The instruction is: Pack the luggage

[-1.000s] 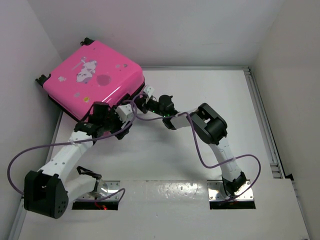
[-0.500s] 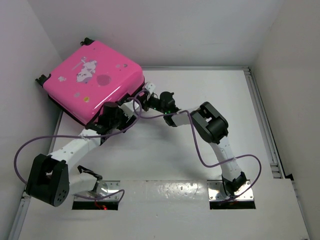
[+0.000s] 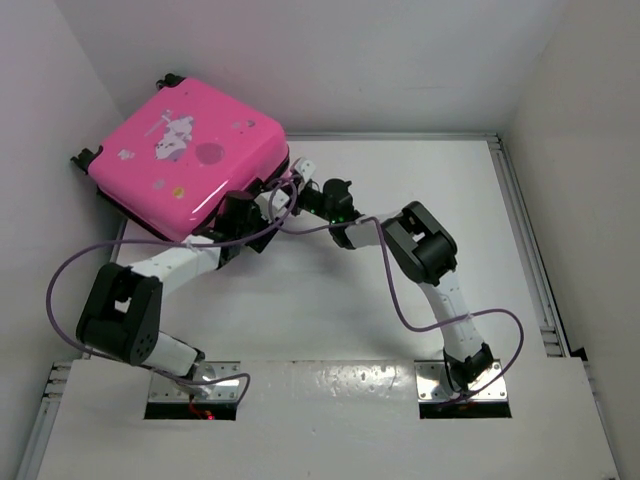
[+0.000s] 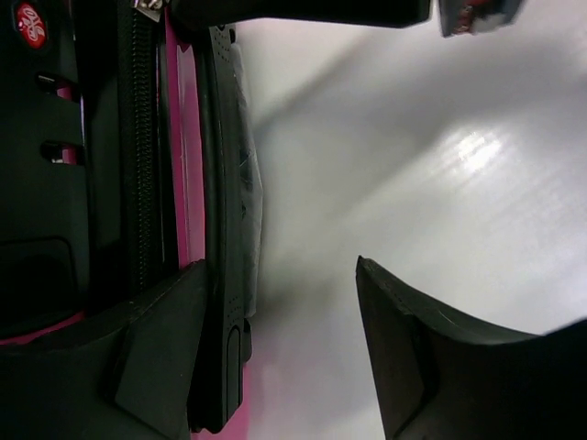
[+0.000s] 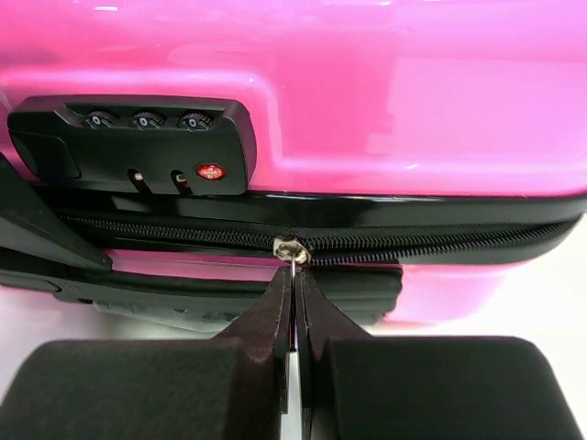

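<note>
Right gripper (image 5: 293, 280) clamped on zipper pull (image 5: 290, 249) just below lock (image 5: 138, 151) of luggage (image 5: 413, 82), likely to run the zip. Left gripper (image 4: 282, 268) apart, seemingly bracing the luggage's edge.

— What moves?
— The left gripper (image 3: 272, 198) slides right along the suitcase's (image 3: 190, 150) near edge, closer to the right gripper (image 3: 300, 186).
— And its arm?
— The elbow folds in toward the base.

1. Luggage (image 3: 190, 150) shell: hard pink plastic, high gloss, smooth, with light reflecting off it.
2. Zip (image 5: 165, 234): black cloth-like tape with fine teeth; zip pull (image 5: 290, 246) is bright metal.
3. Lock panel (image 5: 128, 137): black matt plastic with one glossy red button.
4. Right gripper (image 5: 293, 284) fingers (image 5: 165, 385): black, matt, smooth.
5. Table (image 4: 459, 165): white, smooth, soft sheen with faint streaks.
</note>
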You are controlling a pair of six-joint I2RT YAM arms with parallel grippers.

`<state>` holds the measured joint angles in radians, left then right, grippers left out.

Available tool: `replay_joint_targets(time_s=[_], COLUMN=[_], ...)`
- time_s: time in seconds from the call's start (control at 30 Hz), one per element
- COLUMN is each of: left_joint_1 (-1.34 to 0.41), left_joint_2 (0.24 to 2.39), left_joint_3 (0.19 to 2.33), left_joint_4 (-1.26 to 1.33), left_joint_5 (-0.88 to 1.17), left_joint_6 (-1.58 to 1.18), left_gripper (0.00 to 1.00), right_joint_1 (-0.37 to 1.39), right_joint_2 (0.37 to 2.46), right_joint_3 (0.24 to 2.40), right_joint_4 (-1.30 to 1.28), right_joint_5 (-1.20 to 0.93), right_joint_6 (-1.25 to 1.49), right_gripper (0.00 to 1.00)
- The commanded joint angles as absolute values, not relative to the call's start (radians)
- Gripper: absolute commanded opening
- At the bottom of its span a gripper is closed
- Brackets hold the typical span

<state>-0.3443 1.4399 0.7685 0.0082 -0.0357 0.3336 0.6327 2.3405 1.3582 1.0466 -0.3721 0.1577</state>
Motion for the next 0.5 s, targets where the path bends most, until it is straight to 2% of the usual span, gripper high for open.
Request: replay_joint_targets(time_s=[0.0, 0.13, 0.27, 0.47], left_joint_1=[-0.319, -0.340, -0.362, -0.411], left_joint_2=[1.587, 1.640, 1.652, 1.670], left_joint_3=[0.804, 0.831, 0.841, 0.792], left_joint_4=[-0.075, -0.116, -0.126, -0.126], left_joint_5=[-0.146, -0.274, -0.418, -0.563], left_joint_6=[0.324, 0.324, 0.285, 0.247], left_gripper=[0.71, 0.71, 0.83, 0.83], right_joint_1=[0.623, 0.623, 0.615, 0.615], right_joint_2=[2.338, 2.339, 2.344, 2.347], right_joint_3=[1.390, 1.390, 1.390, 1.391], right_joint_4=[1.101, 1.098, 1.101, 1.101], right_joint_5=[-0.399, -0.402, -0.402, -0.410], right_joint_6=[0.164, 0.158, 0.155, 0.158], right_gripper=[0.00, 0.00, 0.00, 0.00])
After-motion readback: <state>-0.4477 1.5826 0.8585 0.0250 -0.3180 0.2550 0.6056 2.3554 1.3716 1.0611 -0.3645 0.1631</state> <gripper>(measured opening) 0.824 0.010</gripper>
